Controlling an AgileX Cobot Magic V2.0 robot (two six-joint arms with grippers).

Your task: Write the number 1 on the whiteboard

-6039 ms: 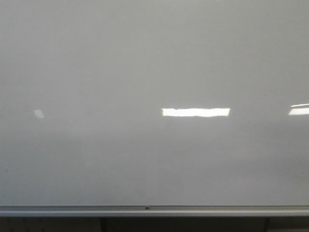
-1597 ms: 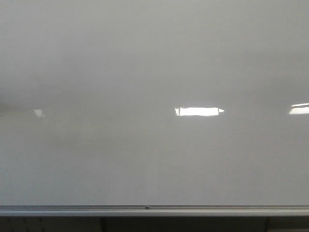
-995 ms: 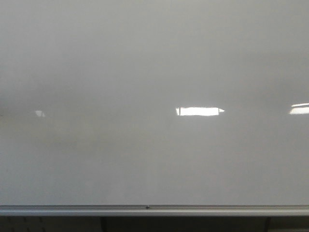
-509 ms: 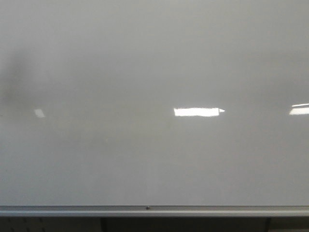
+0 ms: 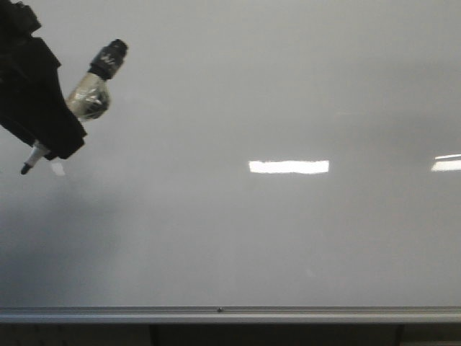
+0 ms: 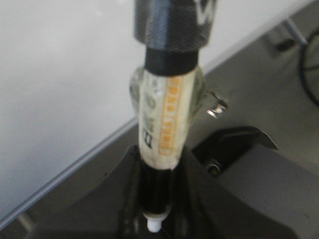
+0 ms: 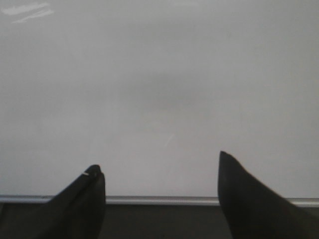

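The whiteboard (image 5: 238,238) fills the front view, pale grey and glossy, with a silver rail (image 5: 230,314) along its lower edge. No black stroke of a number 1 shows on it. My left gripper (image 5: 57,128) is at the upper left, shut on a black marker (image 5: 88,99) wrapped in tape. The marker's tip (image 5: 25,170) points down-left, in front of the board. In the left wrist view the marker (image 6: 167,124) sits between the fingers, the board (image 6: 60,84) beyond it. My right gripper (image 7: 158,167) is open and empty, facing the board (image 7: 159,74) above its rail (image 7: 159,200).
Bright rectangular light reflections lie on the board at centre right (image 5: 288,166) and at the right edge (image 5: 446,163). Below the rail is a dark gap. In the left wrist view, grey floor and a dark wheel-like shape (image 6: 310,64) lie beyond the board's edge.
My left gripper with the marker has come into the front view at the upper left; before, only a faint shadow showed there. The board's surface is unchanged.
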